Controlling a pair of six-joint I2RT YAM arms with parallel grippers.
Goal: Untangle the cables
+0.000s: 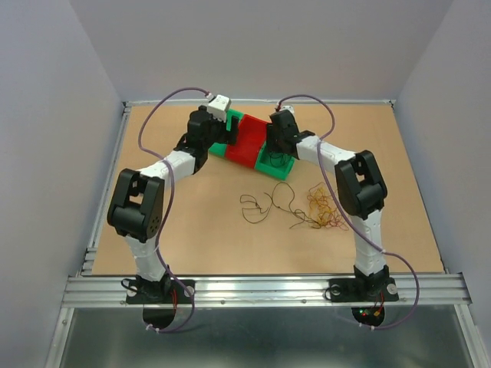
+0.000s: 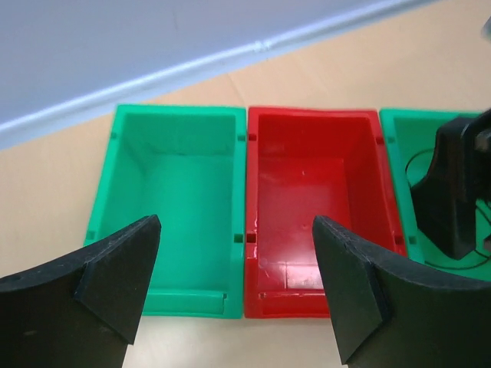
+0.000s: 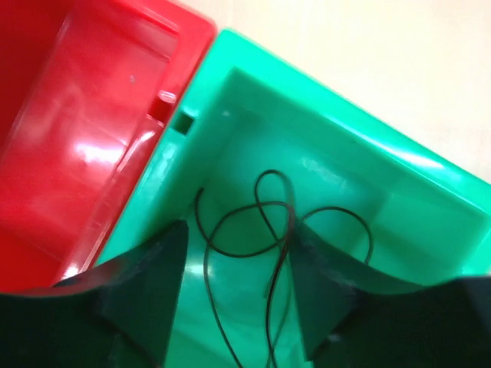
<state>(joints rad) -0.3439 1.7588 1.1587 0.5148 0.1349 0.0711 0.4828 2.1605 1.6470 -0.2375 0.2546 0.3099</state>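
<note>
Right jaws spread over cable (image 3: 263,207) in bin (image 3: 399,165)

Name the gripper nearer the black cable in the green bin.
Right. The right gripper hangs over the black cable; the left gripper faces the neighbouring red bin.

Glossy plastic red bin (image 3: 77,138), matt black fingers (image 2: 100,284)

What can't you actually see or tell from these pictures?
Top view: how the loose cables cross, too thin.
Top view: inside of the right green bin, covered by the right gripper.
Right wrist view: lower end of the black cable, cut off by the bottom edge.
</note>
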